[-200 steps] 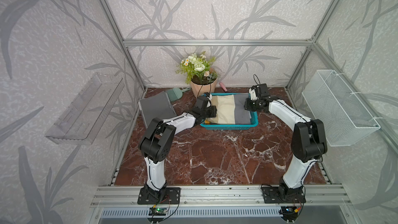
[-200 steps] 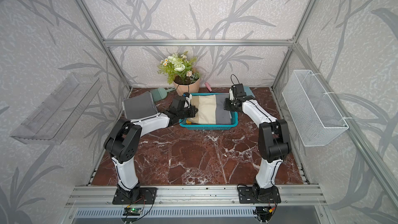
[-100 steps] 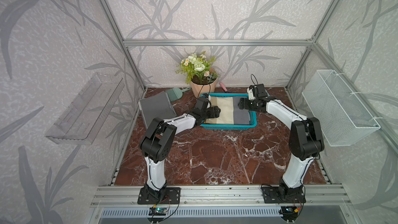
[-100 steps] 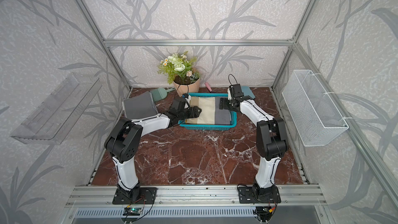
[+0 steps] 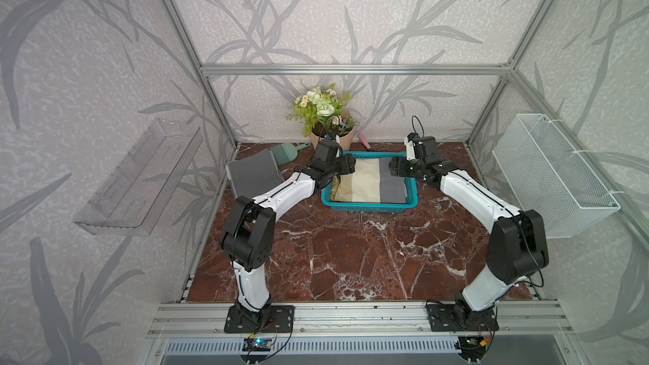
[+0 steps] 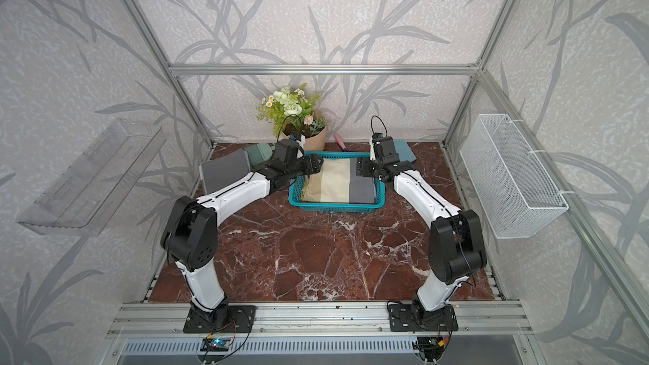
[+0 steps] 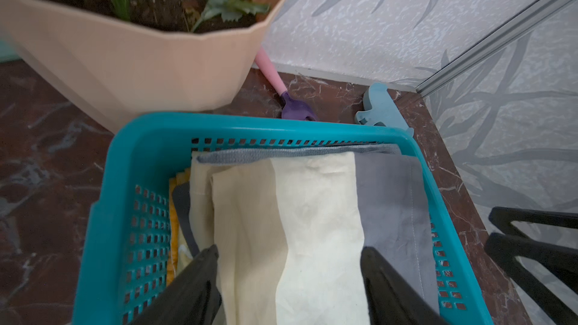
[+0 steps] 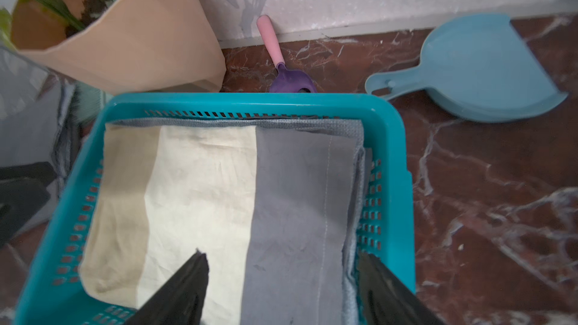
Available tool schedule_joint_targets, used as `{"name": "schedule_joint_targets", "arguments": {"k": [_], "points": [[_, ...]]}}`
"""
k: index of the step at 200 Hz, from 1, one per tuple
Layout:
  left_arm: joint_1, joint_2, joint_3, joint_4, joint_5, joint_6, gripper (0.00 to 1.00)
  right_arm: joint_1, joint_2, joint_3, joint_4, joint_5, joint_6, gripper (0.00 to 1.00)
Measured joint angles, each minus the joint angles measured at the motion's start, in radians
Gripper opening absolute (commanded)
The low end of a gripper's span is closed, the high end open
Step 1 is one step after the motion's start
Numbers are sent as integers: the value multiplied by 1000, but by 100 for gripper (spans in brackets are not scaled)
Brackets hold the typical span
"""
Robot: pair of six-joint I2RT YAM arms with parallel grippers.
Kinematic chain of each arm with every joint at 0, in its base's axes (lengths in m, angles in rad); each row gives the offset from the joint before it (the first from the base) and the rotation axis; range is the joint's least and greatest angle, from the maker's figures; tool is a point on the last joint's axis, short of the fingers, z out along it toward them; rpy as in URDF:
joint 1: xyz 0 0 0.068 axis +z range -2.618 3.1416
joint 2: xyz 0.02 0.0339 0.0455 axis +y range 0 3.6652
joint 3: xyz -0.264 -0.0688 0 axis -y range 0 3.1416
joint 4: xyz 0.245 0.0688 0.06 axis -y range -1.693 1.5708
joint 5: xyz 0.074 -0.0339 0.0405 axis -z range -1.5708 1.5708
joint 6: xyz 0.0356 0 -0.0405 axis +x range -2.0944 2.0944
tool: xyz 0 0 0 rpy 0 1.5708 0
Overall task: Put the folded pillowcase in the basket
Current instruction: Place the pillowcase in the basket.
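I work on a dark red marble tabletop [image 5: 351, 258] veined with white, closed in by walls papered with a pale grey leaf pattern and framed by aluminium bars [image 5: 351, 69]. The basket [image 5: 368, 208] stands toward the back of this surface, and I place everything else from it. The folded pillowcase [image 5: 372, 184] lies flat inside the basket in bands of tan, cream and grey, nearly filling it. It rests on other folded cloth, and a grey woven edge [image 7: 281, 153] shows along the basket's far wall. My left gripper [image 7: 287, 250] hangs over the basket's end nearest my left arm. Its jaws are spread wide above the cream band and clasp nothing. My right gripper [image 8: 281, 256] hangs over the opposite end. Its jaws are equally wide over the line where cream meets grey, and they hold nothing either. Just behind the basket, at its left back corner, is a peach flower pot [image 7: 140, 67] with green leaves and white blooms. Beside the pot, a scoop [image 8: 272, 45] with a pink handle and purple head leans against the foot of the wall behind the basket. A light blue dustpan [image 8: 475, 70] lies on the marble behind the basket's right back corner. Beyond the basket's left end, a grey folded cloth [image 5: 253, 177] is propped by the wall, with a green brush-like thing [image 5: 286, 152] next to it. A clear plastic shelf [image 5: 140, 180] is fixed to the wall on that same side, well apart from the basket. A white wire-mesh basket [image 5: 548, 177] hangs on the wall across from it.
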Motion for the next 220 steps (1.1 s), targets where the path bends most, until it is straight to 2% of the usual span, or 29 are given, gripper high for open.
{"name": "schedule_joint_targets", "arguments": {"k": [10,16,19,32,78,220], "points": [[0,0,3,11,0,0,28,1,2,-5,5,-3,5,11],[-1,6,8,15,0,0,18,2,3,-5,7,-3,10,3],[-2,11,13,14,0,-5,14,3,5,-5,8,-3,10,0],[-6,41,35,21,-2,-5,0,4,15,-3,14,-3,20,0],[-11,140,30,66,-21,-24,0,5,145,55,15,-18,47,0],[27,228,-51,156,-50,-26,0,11,424,183,-44,-36,79,0]]}}
